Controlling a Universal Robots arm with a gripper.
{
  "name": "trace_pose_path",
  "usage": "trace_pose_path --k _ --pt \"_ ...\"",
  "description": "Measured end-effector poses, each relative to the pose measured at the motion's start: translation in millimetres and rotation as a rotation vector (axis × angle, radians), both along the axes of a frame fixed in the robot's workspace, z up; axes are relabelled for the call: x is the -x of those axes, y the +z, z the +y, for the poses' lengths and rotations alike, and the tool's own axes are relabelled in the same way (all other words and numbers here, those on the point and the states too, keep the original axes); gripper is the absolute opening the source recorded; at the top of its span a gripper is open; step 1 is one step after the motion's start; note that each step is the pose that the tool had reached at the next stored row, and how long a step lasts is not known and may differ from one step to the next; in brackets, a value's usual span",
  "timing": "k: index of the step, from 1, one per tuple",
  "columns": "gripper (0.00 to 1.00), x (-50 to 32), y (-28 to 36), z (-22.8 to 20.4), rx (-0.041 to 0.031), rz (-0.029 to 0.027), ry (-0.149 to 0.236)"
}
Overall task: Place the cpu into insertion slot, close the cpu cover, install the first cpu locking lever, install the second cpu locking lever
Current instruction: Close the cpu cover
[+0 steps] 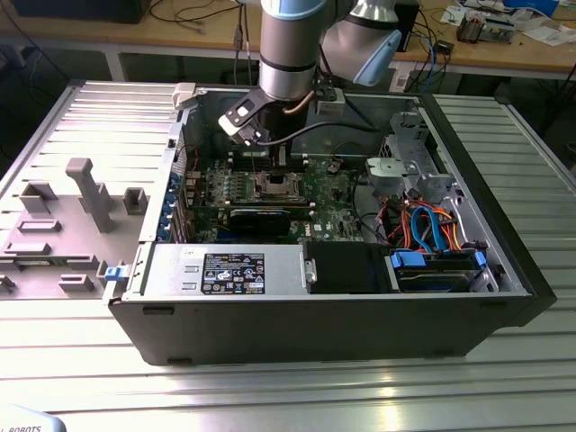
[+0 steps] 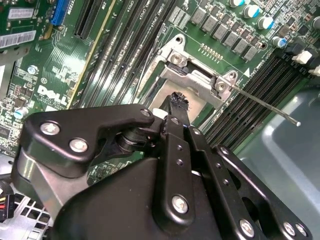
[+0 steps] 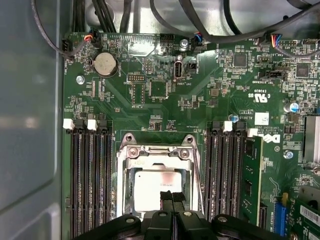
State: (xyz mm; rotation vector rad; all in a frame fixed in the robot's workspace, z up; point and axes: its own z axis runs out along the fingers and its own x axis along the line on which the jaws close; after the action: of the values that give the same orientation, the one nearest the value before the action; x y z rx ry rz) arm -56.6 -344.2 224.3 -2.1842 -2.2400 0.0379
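The cpu (image 3: 156, 186) lies flat in the insertion slot (image 1: 271, 186) on the green board, its dull silver top showing through the window of the cpu cover (image 3: 159, 151). The cover lies down over it. My gripper (image 3: 172, 196) is shut with nothing between its fingers, and the tips hover right at the cpu's near edge. In the second wrist view the gripper (image 2: 177, 100) stands just over the cover (image 2: 192, 80). A thin locking lever (image 2: 265, 104) sticks out from the socket's corner, raised over the memory slots. In the exterior view the gripper (image 1: 268, 166) hangs inside the case above the socket.
Black memory slots (image 3: 90, 180) flank the socket on both sides. A coin battery (image 3: 105, 63) and cables (image 3: 200, 20) sit at the board's far edge. The case holds a power supply (image 1: 225, 270) and drive bay (image 1: 432, 265). A grey fixture tray (image 1: 72, 216) lies on the exterior view's left.
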Motion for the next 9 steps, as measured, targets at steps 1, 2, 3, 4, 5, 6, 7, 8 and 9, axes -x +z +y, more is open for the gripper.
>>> trace_pose_path --k 1,2,3,4,5,6,7,8,9 --pt "0.11 0.9 -0.1 0.0 -0.0001 -0.0001 0.000" --pt "0.11 2.3 -0.1 0.1 -0.0001 -0.0003 0.000" --pt "0.11 3.8 -0.1 0.0 0.0000 -0.0007 0.000" --pt "0.11 6.1 -0.1 0.0 0.0001 -0.0012 0.000" --pt "0.11 7.8 -0.2 0.0 0.0000 -0.0018 0.000" --pt "0.11 8.9 -0.5 0.1 -0.0002 -0.0031 0.000" --pt "0.11 9.1 -0.7 0.0 0.0000 -0.0046 0.000" --pt "0.11 9.1 -0.9 0.0 0.0003 -0.0067 0.000" --pt "0.11 9.1 -1.0 0.0 0.0002 -0.0073 0.000"
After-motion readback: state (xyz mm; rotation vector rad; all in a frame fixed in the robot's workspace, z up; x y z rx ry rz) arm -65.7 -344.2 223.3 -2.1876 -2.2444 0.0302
